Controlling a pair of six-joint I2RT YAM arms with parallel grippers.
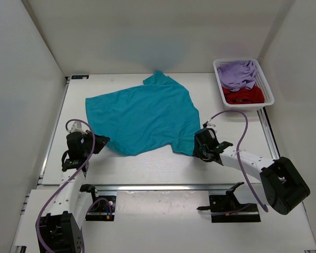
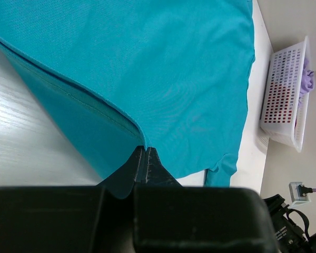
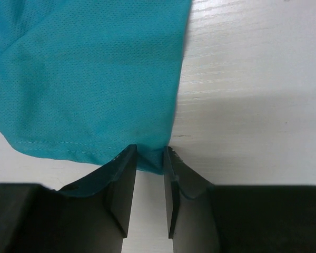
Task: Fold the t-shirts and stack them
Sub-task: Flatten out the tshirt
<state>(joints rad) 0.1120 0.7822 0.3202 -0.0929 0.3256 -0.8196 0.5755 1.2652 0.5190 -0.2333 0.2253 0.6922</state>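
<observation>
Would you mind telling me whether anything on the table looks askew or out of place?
The teal t-shirt lies skewed on the table, its sides diagonal to the edges. The lavender t-shirt and red t-shirt sit crumpled in the white basket, not folded.

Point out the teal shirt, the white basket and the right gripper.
teal shirt (image 1: pixel 142 113): top view, middle of its spread body.
white basket (image 1: pixel 266 83): top view, its right-hand rim.
right gripper (image 3: pixel 148 154): right wrist view, midway between its fingertips.
</observation>
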